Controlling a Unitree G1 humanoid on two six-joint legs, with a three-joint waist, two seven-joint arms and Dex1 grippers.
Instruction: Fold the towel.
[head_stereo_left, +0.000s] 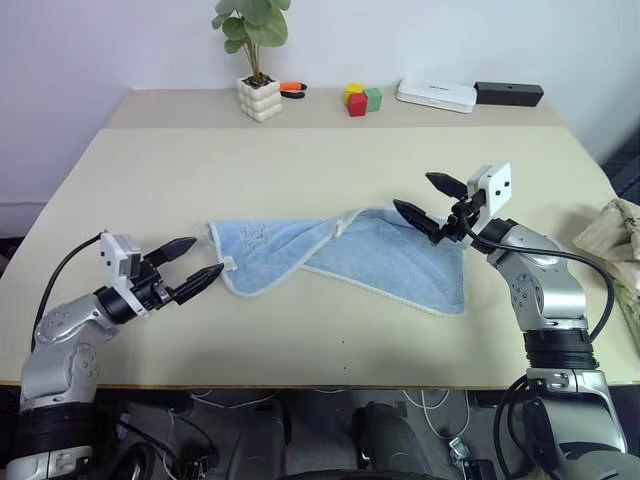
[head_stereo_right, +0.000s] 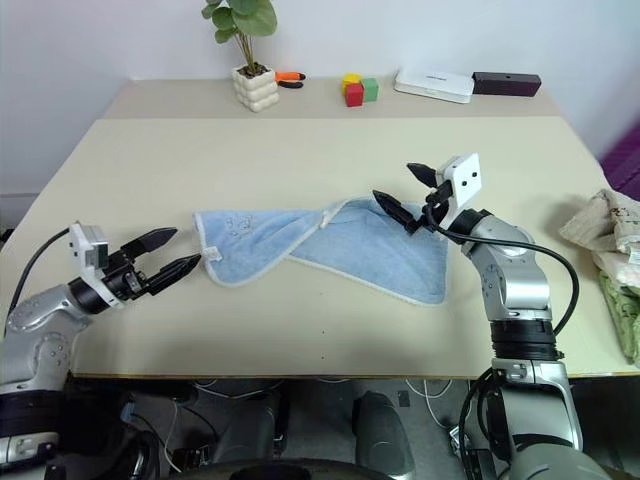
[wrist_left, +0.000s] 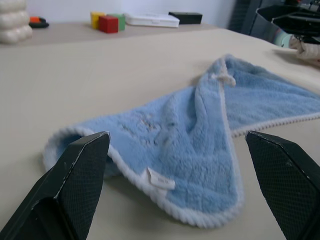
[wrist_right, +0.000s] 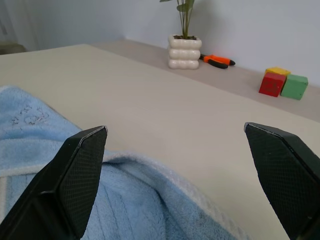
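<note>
The light blue towel (head_stereo_left: 340, 255) lies rumpled on the middle of the beige table (head_stereo_left: 300, 160), one corner folded over toward the centre, a pale hem around its edges. My left gripper (head_stereo_left: 190, 266) is open, level with the table just left of the towel's left corner, not touching it. Over the towel's right upper edge my right gripper (head_stereo_left: 428, 198) hovers open, holding nothing. The towel (wrist_left: 200, 150) fills the space ahead of the left fingers (wrist_left: 75, 185) in the left wrist view, and in the right wrist view the towel (wrist_right: 75, 200) lies under the spread right fingers (wrist_right: 80, 175).
A potted plant (head_stereo_left: 258, 60), orange-handled pliers (head_stereo_left: 293, 89), coloured blocks (head_stereo_left: 362, 98), a white box (head_stereo_left: 435, 95) and a black box (head_stereo_left: 508, 93) line the table's back. A beige patterned cloth (head_stereo_left: 612, 228) sits at the right edge.
</note>
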